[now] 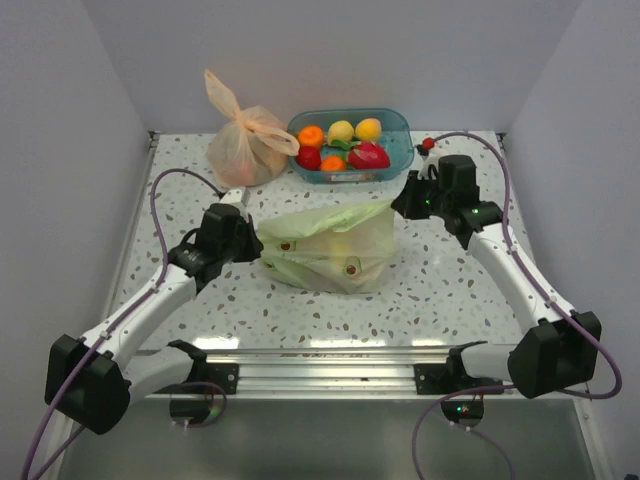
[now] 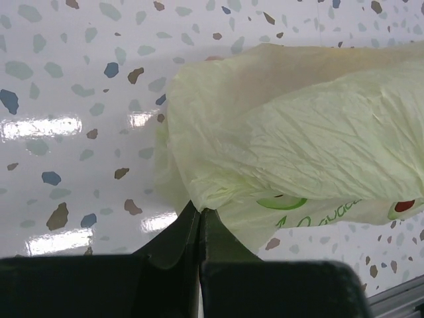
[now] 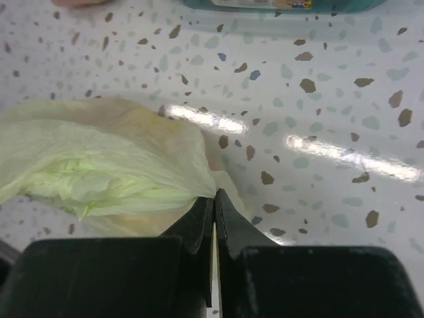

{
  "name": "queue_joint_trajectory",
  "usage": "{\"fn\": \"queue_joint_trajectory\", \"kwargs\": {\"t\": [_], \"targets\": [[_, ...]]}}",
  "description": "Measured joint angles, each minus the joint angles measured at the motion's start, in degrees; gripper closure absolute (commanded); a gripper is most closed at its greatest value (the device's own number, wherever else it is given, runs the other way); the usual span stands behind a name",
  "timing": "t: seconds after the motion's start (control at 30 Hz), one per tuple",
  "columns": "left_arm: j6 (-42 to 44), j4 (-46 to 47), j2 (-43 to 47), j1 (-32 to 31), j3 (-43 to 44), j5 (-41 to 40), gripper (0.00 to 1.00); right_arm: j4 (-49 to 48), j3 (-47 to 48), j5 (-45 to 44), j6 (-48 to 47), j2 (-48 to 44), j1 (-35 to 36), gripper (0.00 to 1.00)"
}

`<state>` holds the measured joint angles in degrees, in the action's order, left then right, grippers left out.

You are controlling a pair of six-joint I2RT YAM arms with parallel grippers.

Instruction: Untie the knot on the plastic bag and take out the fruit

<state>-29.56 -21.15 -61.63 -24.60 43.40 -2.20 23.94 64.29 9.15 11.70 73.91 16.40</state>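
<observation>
The pale green plastic bag lies crumpled mid-table, its upper edge pulled taut between both arms. My left gripper is shut on the film at the bag's left end; the left wrist view shows a fold of the bag pinched at the tips of that gripper. My right gripper is shut on the bag's upper right corner, and gathered film of the bag runs into that gripper. I cannot make out the knot. The fruit inside is hidden by the film.
A tied peach-orange bag stands at the back left. Beside it is a blue basket holding several loose fruits; its edge shows at the top of the right wrist view. A metal rail runs along the near edge.
</observation>
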Motion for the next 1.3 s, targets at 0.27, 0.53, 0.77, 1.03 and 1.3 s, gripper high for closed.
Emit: {"fn": "queue_joint_trajectory", "kwargs": {"t": [0.27, 0.53, 0.77, 1.03, 1.3], "targets": [[0.00, -1.07, -1.92, 8.04, 1.51, -1.38, 1.00, -6.12, 1.05, 18.69, 14.47, -1.92, -10.29, 1.00], [1.73, -1.20, -1.73, 13.16, 2.82, 4.44, 0.50, -0.20, 7.39, 18.49, 9.38, -1.29, -8.66, 1.00], [0.92, -3.96, 2.58, 10.60, 8.50, 7.41, 0.00, 6.10, 7.82, 12.50, 2.34, 0.37, 0.00, 1.00], [-0.09, -3.63, -1.70, -9.55, 19.08, -2.95, 0.00, 7.78, 7.82, 7.21, -0.87, 0.46, 2.80, 1.00], [-0.22, -5.05, -18.84, -25.62, 25.16, -21.70, 0.00, 8.52, 7.80, 6.32, -1.38, -0.39, 3.48, 1.00]]}}
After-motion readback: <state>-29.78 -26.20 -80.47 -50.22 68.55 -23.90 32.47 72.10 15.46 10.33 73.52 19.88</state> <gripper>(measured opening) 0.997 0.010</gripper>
